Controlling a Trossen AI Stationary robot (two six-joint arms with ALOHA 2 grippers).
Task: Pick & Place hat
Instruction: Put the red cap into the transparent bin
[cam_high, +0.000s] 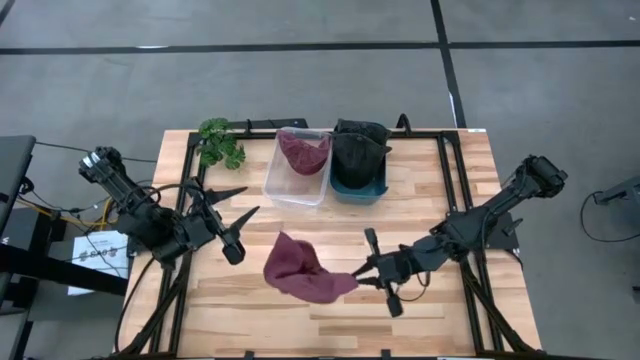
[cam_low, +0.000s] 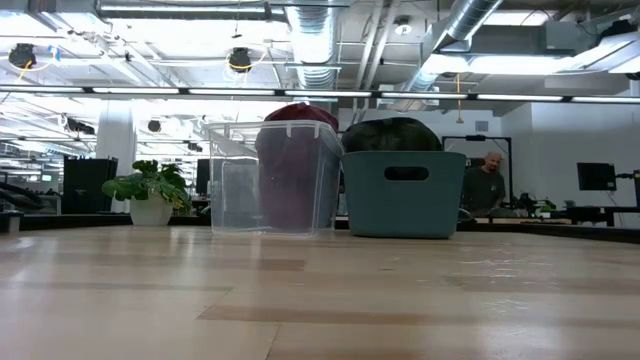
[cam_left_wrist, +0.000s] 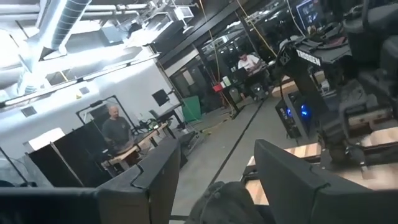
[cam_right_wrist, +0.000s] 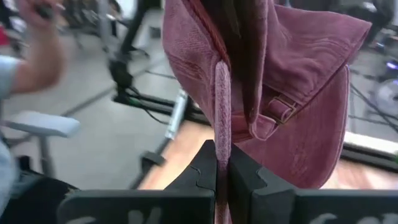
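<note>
A maroon hat (cam_high: 300, 268) is held above the table's middle near part, with my right gripper (cam_high: 352, 277) shut on its right end. The right wrist view shows the hat (cam_right_wrist: 298, 68) spreading out beyond the fingers, its strap and buckle (cam_right_wrist: 283, 107) hanging loose. My left gripper (cam_high: 248, 202) stands open over the table's left part, pointing right, with nothing between its fingers (cam_left_wrist: 155, 180). In the low view neither gripper nor the held hat appears. My right gripper pinches a narrow edge band of the hat (cam_right_wrist: 222, 134), beside the strap opening, between its two shut fingers (cam_right_wrist: 202, 174). The fingers come nearly level from the table's right. The hat reaches out past the fingertips toward the left; the low view shows none of it on the tabletop.
At the far middle stand a clear bin (cam_high: 298, 168) holding another maroon hat (cam_high: 304, 152) and a teal bin (cam_high: 358, 172) holding a black hat (cam_high: 360, 150). A potted plant (cam_high: 220, 142) sits at the far left. People show in the room beyond.
</note>
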